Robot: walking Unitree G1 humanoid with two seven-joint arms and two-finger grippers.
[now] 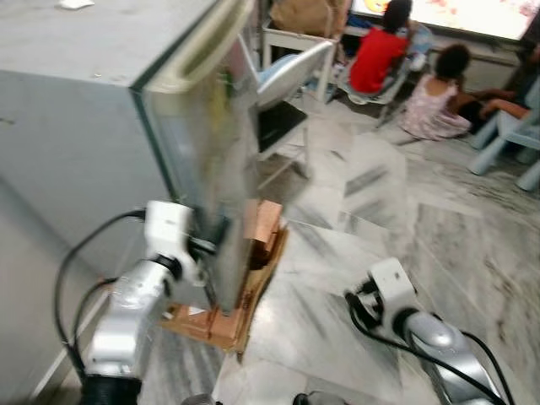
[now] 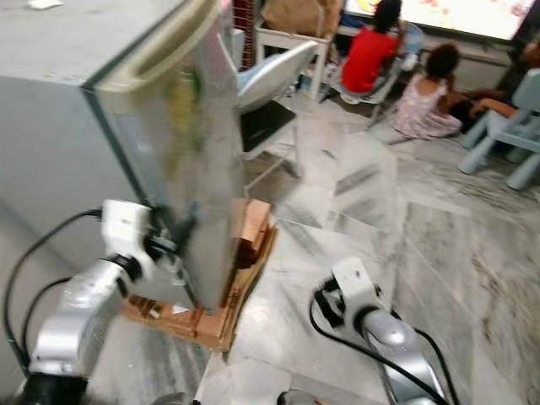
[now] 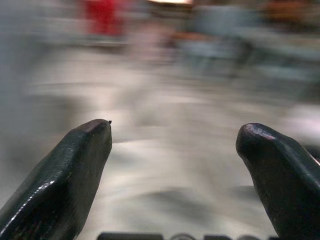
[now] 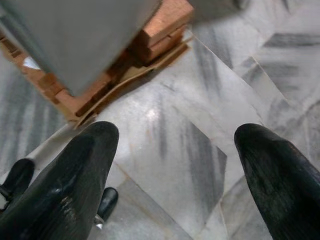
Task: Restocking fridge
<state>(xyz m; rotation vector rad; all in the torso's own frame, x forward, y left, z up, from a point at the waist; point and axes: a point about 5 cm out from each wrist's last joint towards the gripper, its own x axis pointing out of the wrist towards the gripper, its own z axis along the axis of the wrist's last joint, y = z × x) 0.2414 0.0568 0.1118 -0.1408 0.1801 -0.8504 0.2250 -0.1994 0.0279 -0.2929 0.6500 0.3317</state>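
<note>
A tall grey fridge (image 1: pixel 76 143) stands at the left on red bricks (image 1: pixel 261 228) and flattened cardboard (image 1: pixel 215 325). Its door (image 1: pixel 211 160) is seen edge-on and blurred, with a pale handle strip along the top. My left arm (image 1: pixel 135 308) reaches up to the door's lower edge, and the left gripper (image 1: pixel 209 246) is right against it. In the left wrist view the left gripper (image 3: pixel 175 132) is open with nothing between its fingers. My right arm (image 1: pixel 422 325) hangs low over the marble floor. The right gripper (image 4: pixel 175 135) is open and empty, facing the bricks (image 4: pixel 160 25).
A white chair (image 1: pixel 291 80) stands just behind the fridge door. Further back a person in red (image 1: pixel 378 52) sits on a small chair and another person in pink (image 1: pixel 432 99) sits on the floor near a screen. Light blue plastic furniture (image 1: pixel 510 126) is at the far right. Marble floor (image 1: pixel 405 211) stretches to the right.
</note>
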